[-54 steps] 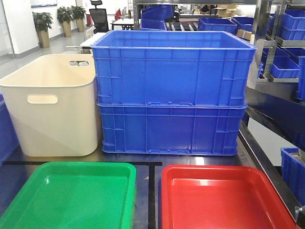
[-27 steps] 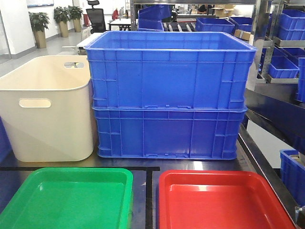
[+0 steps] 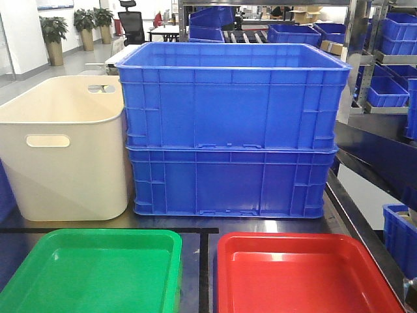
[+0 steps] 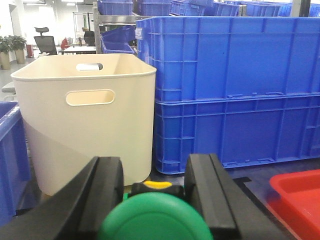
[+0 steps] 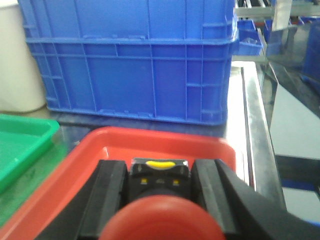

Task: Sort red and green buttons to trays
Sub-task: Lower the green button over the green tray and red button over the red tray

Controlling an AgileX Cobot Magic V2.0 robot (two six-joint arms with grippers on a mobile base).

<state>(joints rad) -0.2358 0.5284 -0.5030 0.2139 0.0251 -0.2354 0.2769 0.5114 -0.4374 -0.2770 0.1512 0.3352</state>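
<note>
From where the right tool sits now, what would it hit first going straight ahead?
Holding a red button, the right tool points over the red tray toward the lower blue crate. That crate wall looks first in line, though depth is unclear.

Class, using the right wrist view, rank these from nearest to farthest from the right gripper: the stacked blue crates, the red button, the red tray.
1. red button, held between the right gripper fingers.
2. red tray, directly below and ahead.
3. stacked blue crates, behind the tray's far rim.
</note>
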